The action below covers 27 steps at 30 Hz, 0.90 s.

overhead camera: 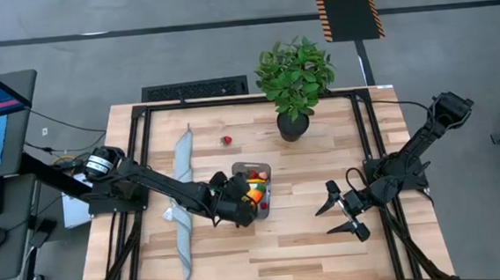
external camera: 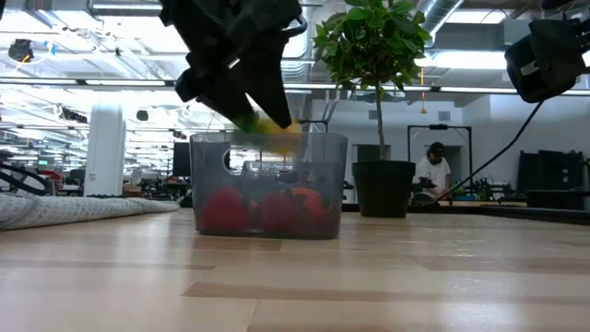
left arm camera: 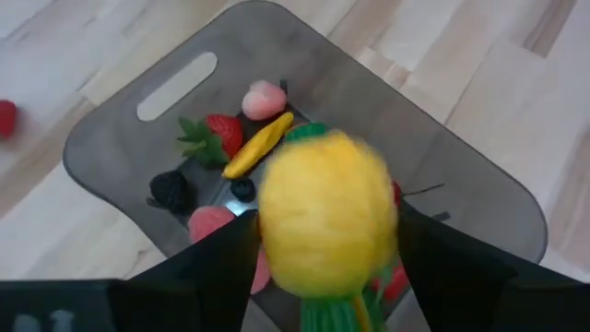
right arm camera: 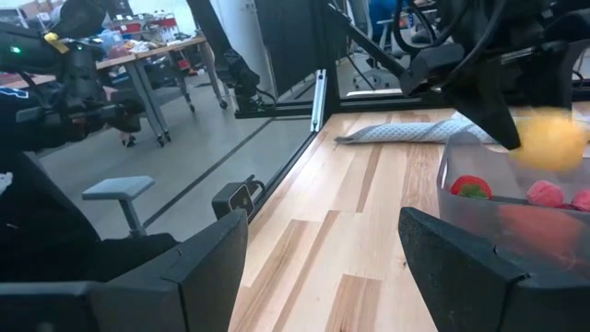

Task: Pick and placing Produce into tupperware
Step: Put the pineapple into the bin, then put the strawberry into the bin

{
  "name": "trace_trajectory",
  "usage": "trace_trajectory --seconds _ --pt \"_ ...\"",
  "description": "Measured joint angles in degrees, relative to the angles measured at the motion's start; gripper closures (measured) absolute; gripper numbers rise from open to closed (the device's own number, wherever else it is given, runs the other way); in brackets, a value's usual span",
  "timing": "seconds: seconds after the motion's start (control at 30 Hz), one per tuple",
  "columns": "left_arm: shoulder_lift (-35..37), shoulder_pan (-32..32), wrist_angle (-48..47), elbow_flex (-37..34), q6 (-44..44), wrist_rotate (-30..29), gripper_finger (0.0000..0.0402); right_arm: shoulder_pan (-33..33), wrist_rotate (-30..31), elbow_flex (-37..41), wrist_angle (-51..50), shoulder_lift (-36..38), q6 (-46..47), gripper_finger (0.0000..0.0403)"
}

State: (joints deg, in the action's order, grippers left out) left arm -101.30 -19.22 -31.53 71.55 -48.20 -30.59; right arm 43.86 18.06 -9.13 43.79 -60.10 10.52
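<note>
The tupperware (overhead camera: 254,170) is a clear greyish box standing at mid-table, seen also in the low view (external camera: 267,157) and in the left wrist view (left arm camera: 461,175). It holds several produce pieces: a strawberry (left arm camera: 219,135), a pink piece (left arm camera: 263,98), a yellow banana-like piece (left arm camera: 251,152), a blackberry (left arm camera: 171,190). My left gripper (left arm camera: 327,221) hangs over the box's near end, shut on a yellow piece with green parts (left arm camera: 327,207). One red piece (overhead camera: 226,141) lies on the table beyond the box. My right gripper (overhead camera: 342,215) waits open over the table's right side. My left gripper pinches the yellow piece by its round yellow middle (left arm camera: 277,221), one finger on either side. The fingers (external camera: 263,88) slant down from above and from the table's left. The piece (external camera: 275,131) is lifted clear at the level of the box's rim, with green showing above and below the yellow.
A leafy potted plant (overhead camera: 294,75) stands at the table's far edge, behind the box. A long grey folded cloth strip (overhead camera: 183,193) lies left of the box, under the left arm. Bare wood lies between the box and the right gripper. A person (external camera: 430,175) sits far off in the room.
</note>
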Motion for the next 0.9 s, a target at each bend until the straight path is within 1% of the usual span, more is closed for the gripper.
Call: trace_trajectory --seconds 0.1,0.23,0.4,0.5,0.63,0.77,0.83,0.9 --pt "0.0 0.0 0.2 -0.6 -0.9 0.0 0.0149 0.0 0.0 0.0 0.0 0.0 0.0 0.0096" --pt "0.0 0.1 0.9 -0.5 -0.5 -1.1 0.0146 0.0 0.0 0.0 0.0 0.0 0.0 0.0096" --pt "0.1 0.2 -0.3 0.1 3.9 -9.2 0.0149 0.0 0.0 0.0 0.0 0.0 0.0 0.0096" --pt "0.3 1.5 -3.5 1.4 4.4 -11.6 0.015 0.0 0.0 0.0 0.0 0.0 0.0 0.0096" --pt "0.5 6.0 -12.4 3.4 0.2 -9.3 0.015 0.0 0.0 0.0 0.0 0.0 0.0 0.0096" --pt "0.5 10.4 -18.3 3.7 -0.2 -8.4 0.015 0.0 0.0 0.0 0.0 0.0 0.0 0.0096" --pt "0.5 12.3 -19.3 3.7 3.0 -7.5 0.015 0.0 0.0 0.0 0.0 0.0 0.1 0.0096" --pt "0.5 14.0 -18.1 3.7 9.7 -3.7 0.0152 0.0 0.0 0.0 0.0 0.0 0.1 0.0096"
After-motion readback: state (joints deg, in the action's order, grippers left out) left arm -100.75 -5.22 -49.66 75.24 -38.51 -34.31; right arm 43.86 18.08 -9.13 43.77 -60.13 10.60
